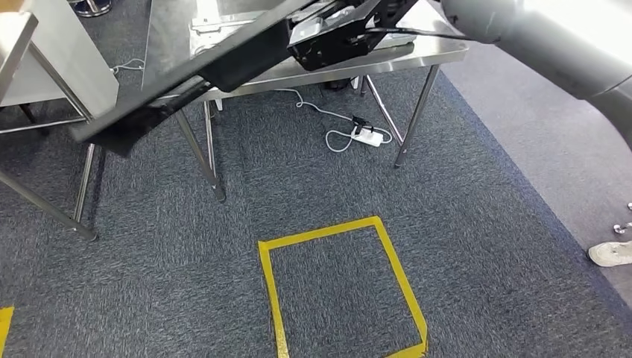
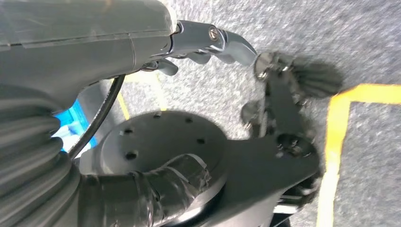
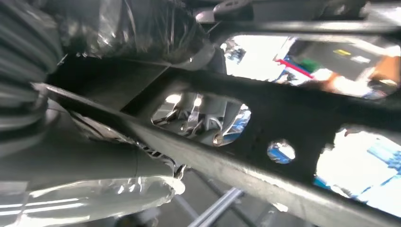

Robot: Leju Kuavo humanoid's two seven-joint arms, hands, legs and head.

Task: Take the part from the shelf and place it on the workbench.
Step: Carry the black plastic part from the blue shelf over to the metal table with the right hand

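Right hand (image 3: 156, 156) is wrapped around the part (image 3: 265, 123), a long black metal frame with cut-out holes; in the right wrist view the thumb lies against one bar of the frame and the darker fingers show through an opening on the far side, so the frame is clamped between them. From the head view the part (image 1: 223, 67) hangs in the air as a long dark beam, sloping across the front edge of the steel tabletop (image 1: 440, 46), its lower end out past the tabletop's left legs and its upper end with a boxy black block above the tabletop surface. The silver right arm (image 1: 551, 41) reaches in above the tabletop's right corner.

Left hand (image 2: 208, 45) shows in the left wrist view with its fingers loosely curled and apart, holding nothing, above the grey carpet (image 1: 477, 224).

On the carpet in front of the tabletop lies a square of yellow tape (image 1: 339, 287). A white power strip (image 1: 367, 136) with its cable lies under the tabletop. A shoe (image 1: 611, 253) sits on the floor well to the right of the tabletop.
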